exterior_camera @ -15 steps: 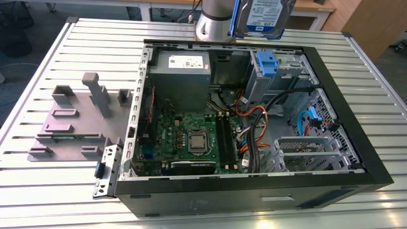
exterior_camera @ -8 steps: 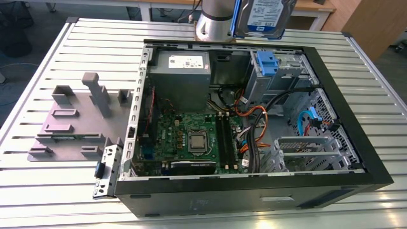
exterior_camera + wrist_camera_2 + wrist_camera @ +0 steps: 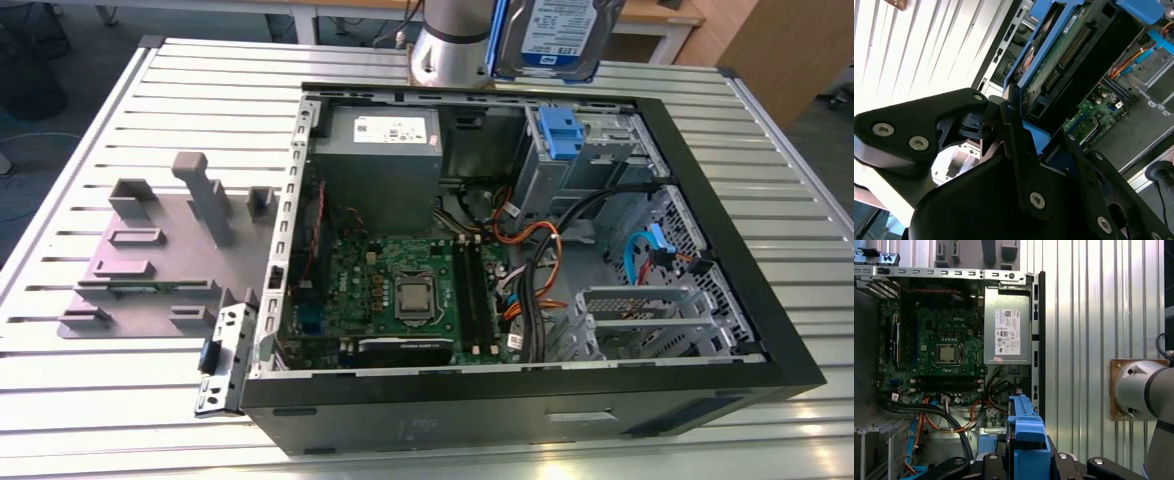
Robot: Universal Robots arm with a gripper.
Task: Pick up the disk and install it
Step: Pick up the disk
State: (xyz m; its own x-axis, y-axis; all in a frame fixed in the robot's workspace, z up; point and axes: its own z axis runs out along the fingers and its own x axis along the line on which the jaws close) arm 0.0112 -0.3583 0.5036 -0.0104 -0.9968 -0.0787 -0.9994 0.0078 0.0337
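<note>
The gripper (image 3: pixel 1019 135) jaws pinch the disk (image 3: pixel 558 38) above the open case (image 3: pixel 747 290) at twelve o'clock; keep it square to the blue bay (image 3: pixel 561 132).

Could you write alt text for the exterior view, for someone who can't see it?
A disk hangs above the far edge of an open computer case lying on a slatted metal table, its motherboard and cables exposed.

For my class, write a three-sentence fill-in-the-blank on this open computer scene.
1. The tool is shut on the ____.
2. The disk is held ____ the open computer case, not inside it.
3. The bracket on the disk is coloured ____.

Missing words: disk; above; blue
</note>
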